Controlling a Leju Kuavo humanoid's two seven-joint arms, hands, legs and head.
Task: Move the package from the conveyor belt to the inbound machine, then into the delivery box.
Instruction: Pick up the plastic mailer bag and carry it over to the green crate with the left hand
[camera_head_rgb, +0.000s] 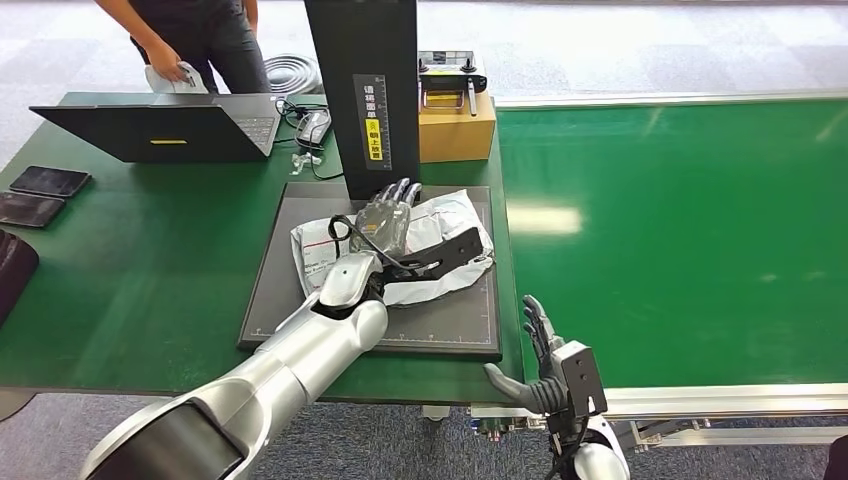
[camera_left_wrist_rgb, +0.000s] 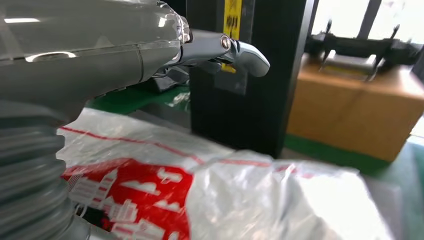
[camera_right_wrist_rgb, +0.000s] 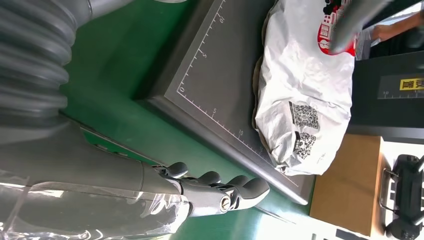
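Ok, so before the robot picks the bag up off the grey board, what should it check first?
1. Bag on the grey board under the black post: ok.
2. Left hand over the bag: ok, it hovers above it.
3. Left hand's fingers closed on the bag: no; they look stretched out flat, not wrapped round it.
4. Right hand out of the way: ok, it is open, off the board near the table's front edge.
5. Belt beside the board: ok, nothing seen on it.
6. Person clear of the board: ok, standing at the far side behind the laptop.
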